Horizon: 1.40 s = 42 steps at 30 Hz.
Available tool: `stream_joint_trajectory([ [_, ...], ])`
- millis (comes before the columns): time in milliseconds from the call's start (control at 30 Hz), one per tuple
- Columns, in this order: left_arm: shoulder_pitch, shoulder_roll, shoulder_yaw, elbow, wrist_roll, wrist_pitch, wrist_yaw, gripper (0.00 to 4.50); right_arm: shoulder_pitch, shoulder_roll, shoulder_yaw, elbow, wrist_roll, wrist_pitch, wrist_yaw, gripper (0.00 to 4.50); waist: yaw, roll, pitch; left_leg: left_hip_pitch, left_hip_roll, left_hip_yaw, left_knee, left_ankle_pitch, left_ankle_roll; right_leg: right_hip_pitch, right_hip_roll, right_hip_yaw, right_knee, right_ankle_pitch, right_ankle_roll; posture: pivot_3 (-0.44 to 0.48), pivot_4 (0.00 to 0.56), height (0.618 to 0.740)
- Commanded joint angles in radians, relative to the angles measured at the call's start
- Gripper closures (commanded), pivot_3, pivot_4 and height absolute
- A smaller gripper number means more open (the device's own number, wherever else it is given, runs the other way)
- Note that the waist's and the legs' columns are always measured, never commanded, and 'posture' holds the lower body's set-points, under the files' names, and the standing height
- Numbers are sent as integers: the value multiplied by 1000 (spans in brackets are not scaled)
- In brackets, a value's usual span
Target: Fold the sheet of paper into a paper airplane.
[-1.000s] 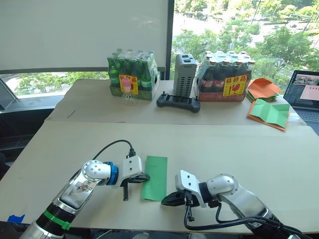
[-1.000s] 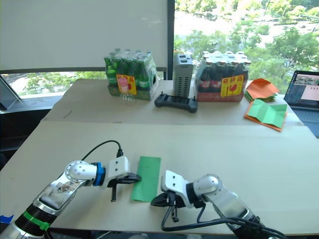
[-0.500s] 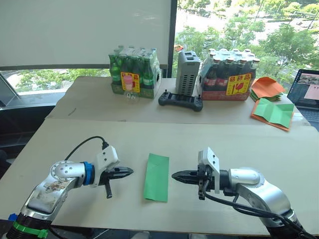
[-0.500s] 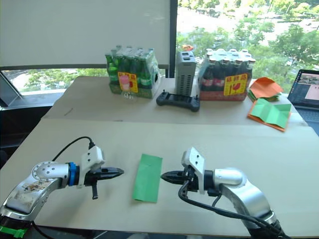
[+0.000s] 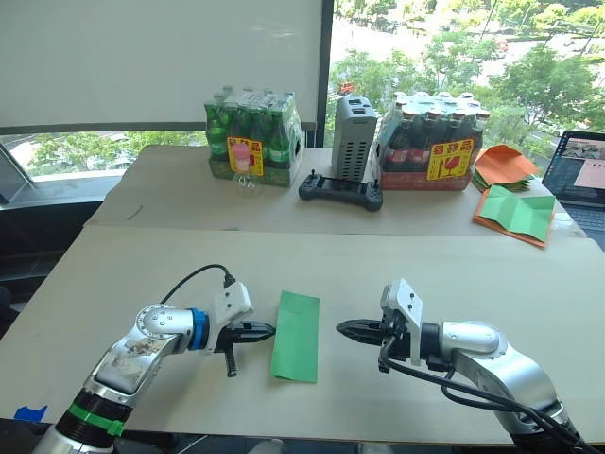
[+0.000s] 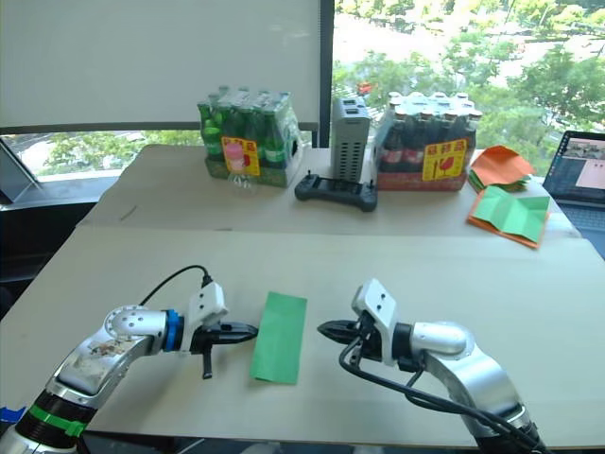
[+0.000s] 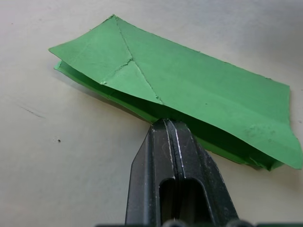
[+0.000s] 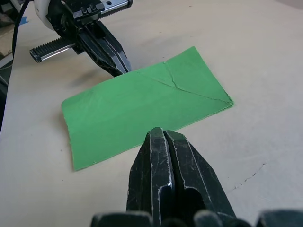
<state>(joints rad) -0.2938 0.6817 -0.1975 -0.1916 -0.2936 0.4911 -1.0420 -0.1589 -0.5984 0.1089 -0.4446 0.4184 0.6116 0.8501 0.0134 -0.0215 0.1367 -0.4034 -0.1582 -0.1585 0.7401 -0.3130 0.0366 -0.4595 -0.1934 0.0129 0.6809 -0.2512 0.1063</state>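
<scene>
The sheet of paper (image 5: 296,324) is a bright green folded strip with crease lines, lying flat near the table's front edge. My left gripper (image 5: 271,332) is shut, and its tip touches the strip's left long edge. In the left wrist view the fingertips (image 7: 165,126) sit against the sheet of paper (image 7: 189,85) just below its slightly lifted top layer. My right gripper (image 5: 341,327) is shut too and points at the strip's right edge from a short gap away. The right wrist view shows its closed fingertips (image 8: 160,135) just short of the paper (image 8: 137,106).
At the table's back stand a pack of green bottles (image 5: 251,141), a grey device (image 5: 352,137) and a pack of dark bottles (image 5: 431,151), with a black controller (image 5: 340,192) in front. A green creased sheet on orange papers (image 5: 515,214) and a laptop (image 5: 579,170) lie far right.
My left gripper has moved right until its tip reaches the paper's left edge. The right gripper has stayed shut, a little right of the paper. The paper has not moved.
</scene>
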Motion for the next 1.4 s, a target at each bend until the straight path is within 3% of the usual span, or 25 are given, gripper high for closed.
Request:
stream_joint_trajectory([
  [33, -62, -39, -9, -40, -30, 3, -10, 4500, -28, 19, -40, -56, 58, 10, -17, 4474, 1, 0, 0, -1, 0, 0, 0, 0, 0, 0, 0, 0, 0, 0, 0, 0, 150, 675],
  [300, -158, -134, -111, 19, 10, -32, -23, 4500, -130, 52, -43, -111, 145, 86, -69, 4474, -2, 0, 0, -2, 0, 0, 5, 0, 0, 0, 0, 0, 1, 0, 0, 0, 150, 675],
  [533, -174, -164, -128, 50, 27, -53, -18, 4500, -158, 6, 62, -91, 41, 86, -85, 4474, -2, 0, 0, -2, 0, 0, 6, 0, 0, 0, 0, 0, 1, 0, 1, 0, 150, 675],
  [833, -83, -84, -96, 13, 25, -49, -24, 4500, -46, -132, 80, -22, -82, 29, -60, 4474, -4, 0, 0, -2, 0, 0, 6, 0, 1, -1, 0, 0, 1, 0, 1, 0, 150, 675],
  [1400, 8, -26, -107, 70, 99, -104, 15, 4500, 4, -66, 108, 86, -176, -54, -83, 4474, -1, 0, 0, 0, 0, 1, 7, 0, 1, 2, 0, 0, 2, 1, 1, 0, 150, 675],
])
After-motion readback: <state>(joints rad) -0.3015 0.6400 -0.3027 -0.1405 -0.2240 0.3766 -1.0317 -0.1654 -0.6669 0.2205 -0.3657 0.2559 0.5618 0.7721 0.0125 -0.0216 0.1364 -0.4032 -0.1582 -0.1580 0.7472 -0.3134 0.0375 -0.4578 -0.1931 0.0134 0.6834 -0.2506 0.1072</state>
